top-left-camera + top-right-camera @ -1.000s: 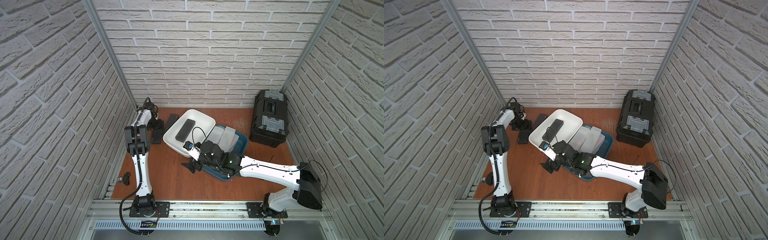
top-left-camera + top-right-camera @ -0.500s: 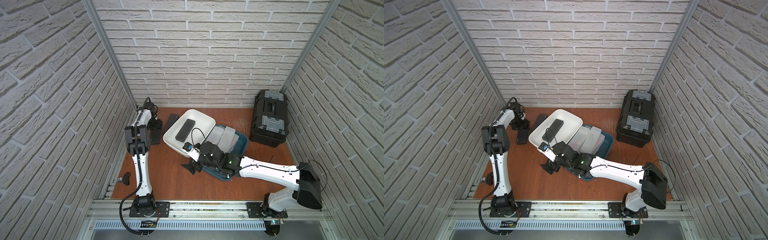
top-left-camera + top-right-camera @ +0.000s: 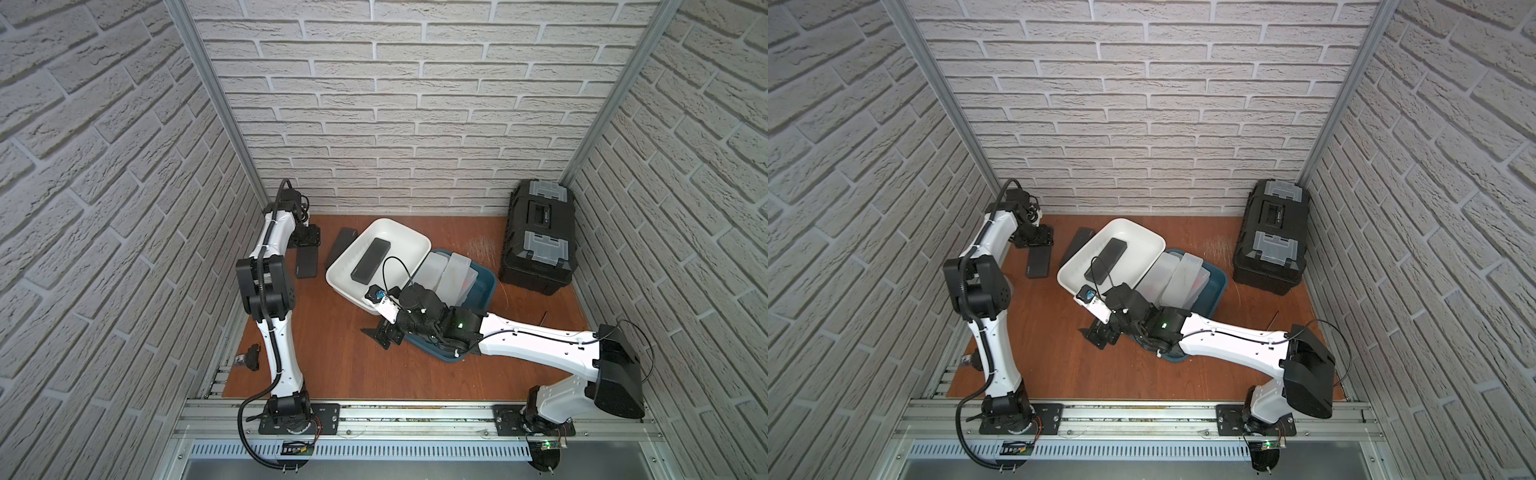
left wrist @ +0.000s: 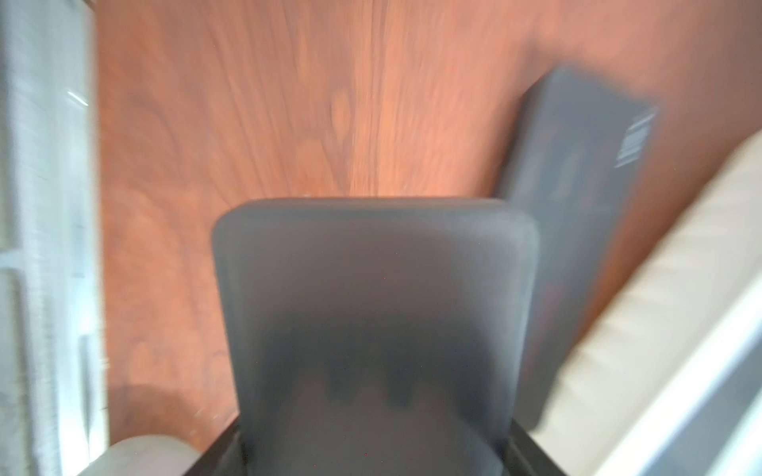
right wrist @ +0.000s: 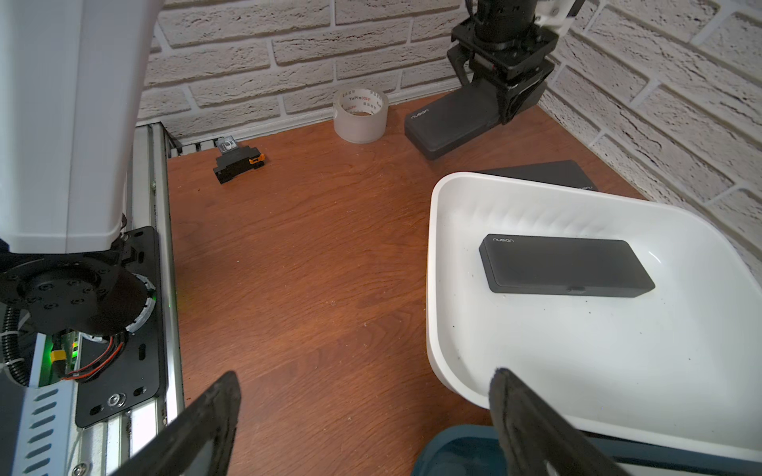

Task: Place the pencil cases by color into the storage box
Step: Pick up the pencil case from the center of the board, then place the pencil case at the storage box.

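Left gripper [image 5: 486, 97] has its jaws clamped on one end of a black case [image 5: 447, 123] near the back wall, likely bound for the white tray [image 5: 556, 362], where a second black case [image 5: 565, 266] already lies. Right gripper [image 5: 365, 379] hangs wide open and empty at that tray's rim. The frosted cases [image 3: 455, 270] lie sorted in the blue bin [image 3: 484, 282] alongside.

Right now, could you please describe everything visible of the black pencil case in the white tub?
The black pencil case is a long, flat, matte box with rounded corners, seemingly plastic. A small pale "nusign" logo sits at one corner of its lid, and a small catch on one long edge. It looks shut. It lies flat on the floor of the white tub, alone there; nothing else touches it.
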`<state>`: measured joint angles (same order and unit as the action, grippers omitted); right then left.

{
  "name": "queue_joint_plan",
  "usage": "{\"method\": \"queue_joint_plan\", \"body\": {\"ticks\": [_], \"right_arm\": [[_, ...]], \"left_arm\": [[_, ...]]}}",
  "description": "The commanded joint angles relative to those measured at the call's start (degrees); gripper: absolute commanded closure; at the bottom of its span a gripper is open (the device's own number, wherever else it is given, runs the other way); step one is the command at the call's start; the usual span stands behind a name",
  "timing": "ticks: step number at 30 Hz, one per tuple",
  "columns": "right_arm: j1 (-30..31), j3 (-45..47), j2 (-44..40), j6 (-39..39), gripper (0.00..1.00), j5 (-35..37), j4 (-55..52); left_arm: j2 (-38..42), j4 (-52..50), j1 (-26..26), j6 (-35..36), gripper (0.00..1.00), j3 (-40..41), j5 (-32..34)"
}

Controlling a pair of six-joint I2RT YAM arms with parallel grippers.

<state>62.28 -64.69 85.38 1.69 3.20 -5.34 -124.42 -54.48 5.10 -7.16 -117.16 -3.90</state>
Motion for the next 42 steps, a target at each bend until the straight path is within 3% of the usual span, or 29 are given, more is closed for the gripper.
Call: {"method": "queue_joint_plan", "body": {"ticks": [1,8,15,21,33,42], "right_arm": [[1.15,0.57,-2.97,-0.44,0.06,1.59,2.67],[3.86,2.81,-7.57,1.01,0.06,7.35,3.01],[6.58,9.84,-15.30,2.76,0.06,18.33,5.84],[6.58,12.91,-20.44,2.36,0.06,21.05,5.27],[6.93,13.01,-21.83,1.38,0.06,21.58,2.45],[7.08,12.06,-20.42,1.39,0.06,21.19,1.83]], "left_arm": [[4.83,-0.98,-1.09,-0.07,0.28,-1.58,-1.83],[8.60,-3.31,-8.76,4.54,0.28,-3.13,-2.39],[9.90,-4.95,-16.70,8.54,0.27,-3.32,-4.84],[6.72,-5.62,-21.24,10.68,0.26,-4.02,-5.68],[-9.93,-8.40,-24.46,9.69,0.27,-16.43,-3.75],[-14.43,-8.66,-24.40,8.82,0.27,-16.23,-3.05]]}}
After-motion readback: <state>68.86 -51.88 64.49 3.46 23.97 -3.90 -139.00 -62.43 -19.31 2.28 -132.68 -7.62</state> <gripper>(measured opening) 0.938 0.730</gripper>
